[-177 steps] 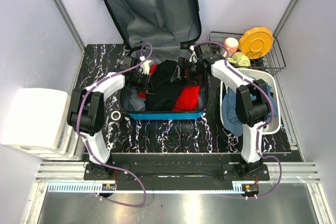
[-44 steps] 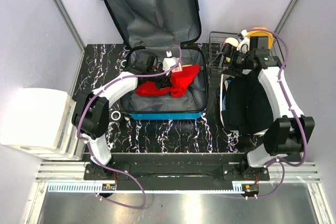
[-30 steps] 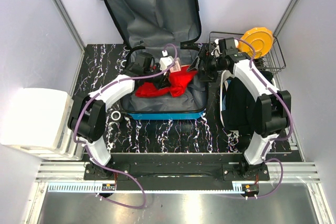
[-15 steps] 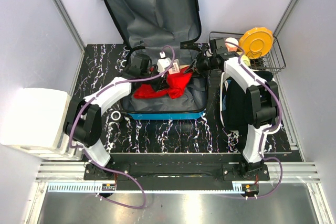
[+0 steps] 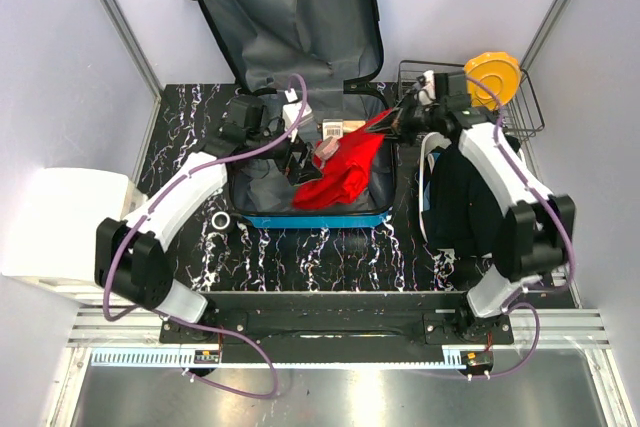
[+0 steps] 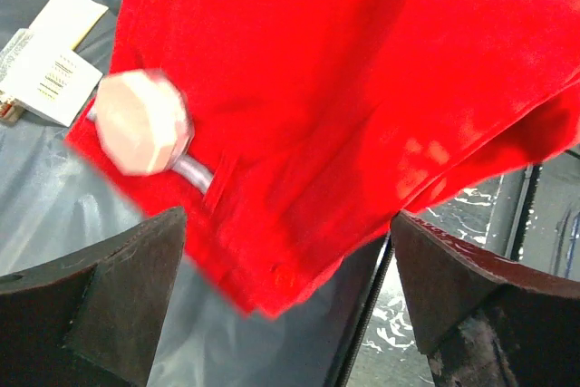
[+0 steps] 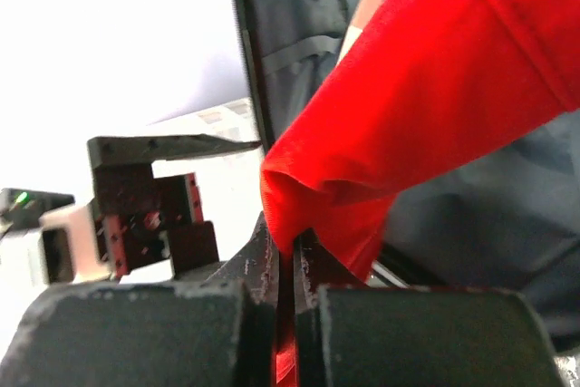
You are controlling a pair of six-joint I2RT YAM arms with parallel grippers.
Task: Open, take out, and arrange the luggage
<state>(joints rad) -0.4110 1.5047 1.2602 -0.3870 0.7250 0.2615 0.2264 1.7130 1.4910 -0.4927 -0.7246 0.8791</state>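
Black marbled tabletop [image 5: 300, 257] carries everything, with pale walls close on three sides. Over it, the right pincer [image 7: 292, 265] has its two fingers pressed together on a fold of the red cloth [image 7: 435, 88]. A thin edge of fabric is nipped between them, and that corner is held up near the right rim of the luggage [image 5: 290, 17]. The left pincer [image 6: 285, 287] stands wide apart, a dark fingertip on either side of the same red cloth, which spreads beneath them; I cannot tell whether they touch it. A blurred pinkish six-sided knob [image 6: 143, 121] on a grey stem shows against the fabric, perhaps part of the garment. Paper tags [image 6: 45, 70] lie on the grey lining just beside it.

The luggage lies open at the far middle of the table. Its lid leans back against the wall and its blue-edged lower half lies flat between the two arms, with the red cloth draped across it. To the right a white bin [image 5: 425, 187] holds dark clothing [image 5: 460, 207]. Behind it a wire rack [image 5: 528, 117] carries a yellow plate [image 5: 487, 77]. A white box [image 5: 60, 227] stands off the table's left edge.
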